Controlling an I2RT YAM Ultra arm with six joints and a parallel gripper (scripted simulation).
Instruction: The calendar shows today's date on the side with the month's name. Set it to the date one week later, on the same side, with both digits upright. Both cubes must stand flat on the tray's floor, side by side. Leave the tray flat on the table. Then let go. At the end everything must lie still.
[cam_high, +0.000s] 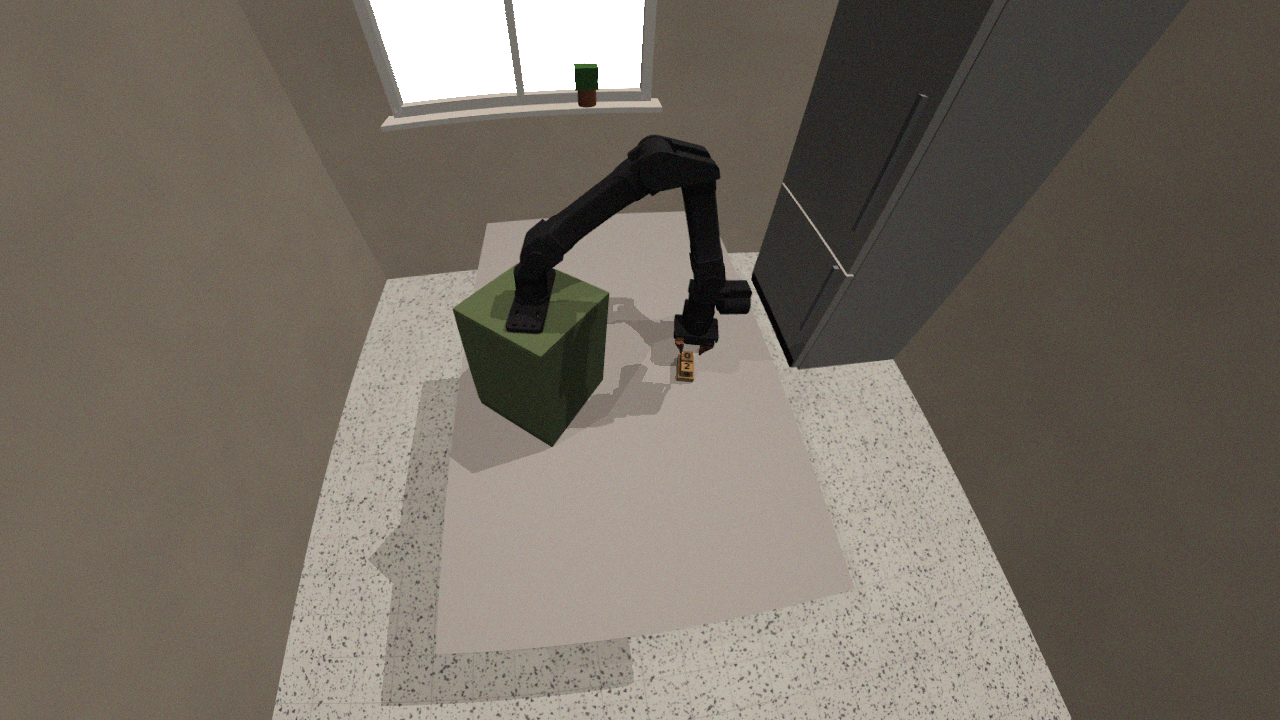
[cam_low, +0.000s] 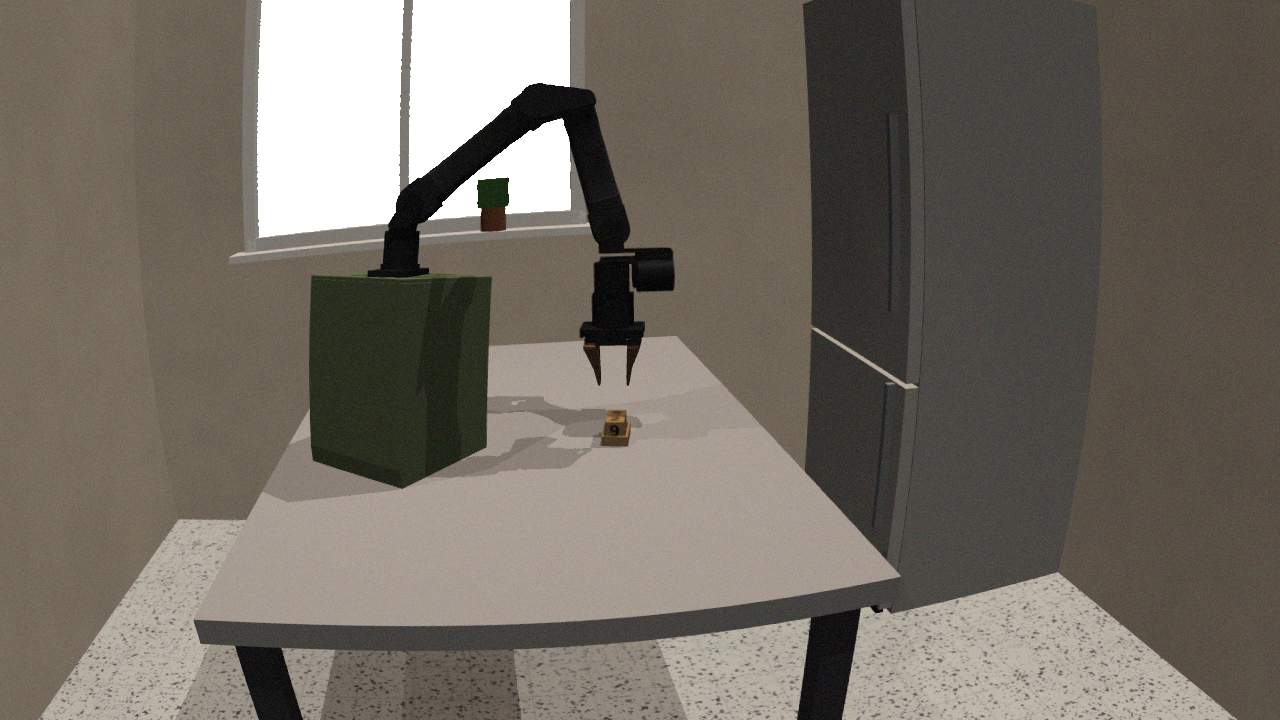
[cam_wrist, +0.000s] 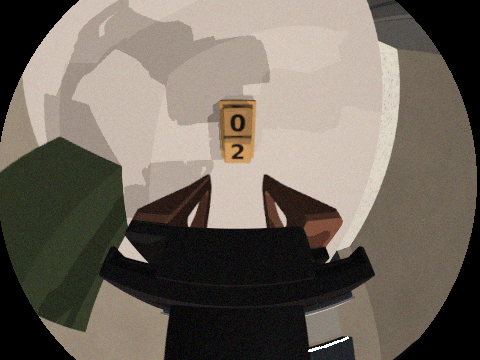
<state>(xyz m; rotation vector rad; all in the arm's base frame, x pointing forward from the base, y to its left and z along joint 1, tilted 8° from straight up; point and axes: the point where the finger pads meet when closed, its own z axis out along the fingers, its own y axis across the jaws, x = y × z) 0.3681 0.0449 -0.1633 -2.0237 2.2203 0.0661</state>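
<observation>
The small wooden calendar (cam_high: 685, 365) lies on the table, a tray with two cubes side by side. In the wrist view (cam_wrist: 236, 131) the cubes' top faces show 0 and 2. In the exterior view (cam_low: 614, 428) the end face toward the camera shows a 9. I cannot see the side with the month's name. My gripper (cam_low: 612, 380) hangs straight down a little above the calendar, apart from it. Its fingers stand partly apart with nothing between them, and the calendar lies just ahead of the fingertips in the wrist view.
The green box (cam_low: 400, 371) that carries the arm's base stands on the table to the left of the calendar. A grey fridge (cam_low: 948, 295) stands beside the table's right edge. A small plant pot (cam_low: 492, 204) sits on the window sill behind.
</observation>
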